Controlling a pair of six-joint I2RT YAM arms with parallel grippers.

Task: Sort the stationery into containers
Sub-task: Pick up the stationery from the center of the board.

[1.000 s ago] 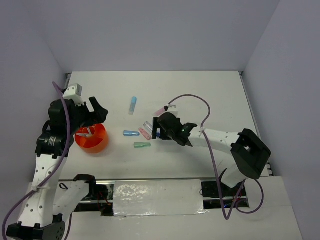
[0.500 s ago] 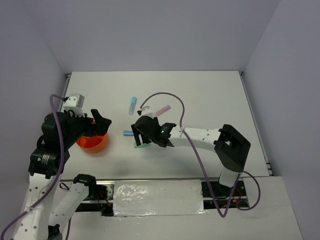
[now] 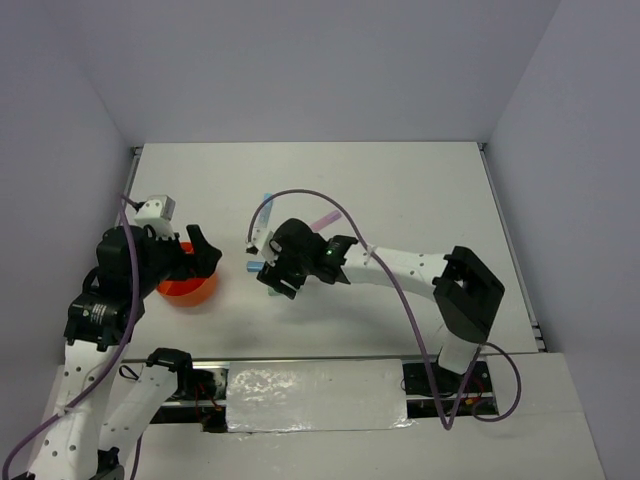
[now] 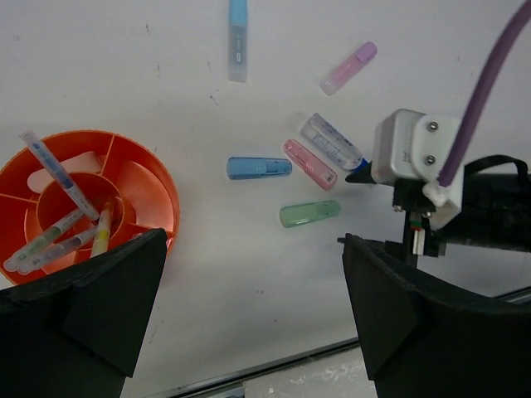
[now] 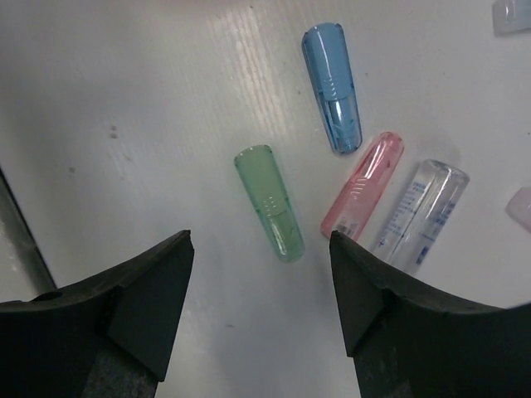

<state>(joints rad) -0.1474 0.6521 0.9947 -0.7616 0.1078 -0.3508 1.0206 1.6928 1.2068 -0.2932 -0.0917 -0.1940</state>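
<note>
orange round cup [image 4: 162, 195], divided inside, upright near table's left edge, thin pens [image 4: 58, 174] leaning in it. green piece [image 5: 270, 203], blue piece [image 5: 332, 87], pink piece [image 5: 362, 195], clear piece [image 5: 419, 215] lie flat left of table centre, pink just beside clear. light-blue pen [image 4: 238, 37] and lilac piece [image 4: 348, 68] flat nearer far edge.

Bright, even light, faint soft shadows; wrist views sharp on the table [image 5: 166, 124], blurred foreground

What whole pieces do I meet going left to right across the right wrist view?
Green piece → blue piece → pink piece → clear piece.
</note>
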